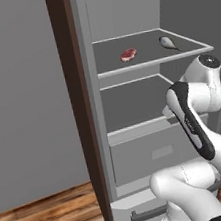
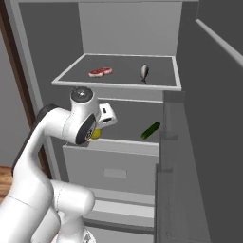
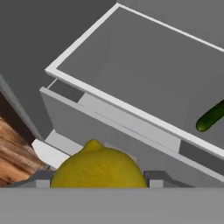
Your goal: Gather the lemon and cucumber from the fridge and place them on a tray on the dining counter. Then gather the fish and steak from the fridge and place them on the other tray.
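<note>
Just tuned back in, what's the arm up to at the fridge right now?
The gripper has the lemon between its fingers, in front of the open fridge. The cucumber lies on the middle shelf. The steak and fish sit on the shelf above, apart from each other and untouched. No tray is in sight.

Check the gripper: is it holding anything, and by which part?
The lemon sits between the fingers, gripped across its sides, with its pointed end facing away from the hand.
</note>
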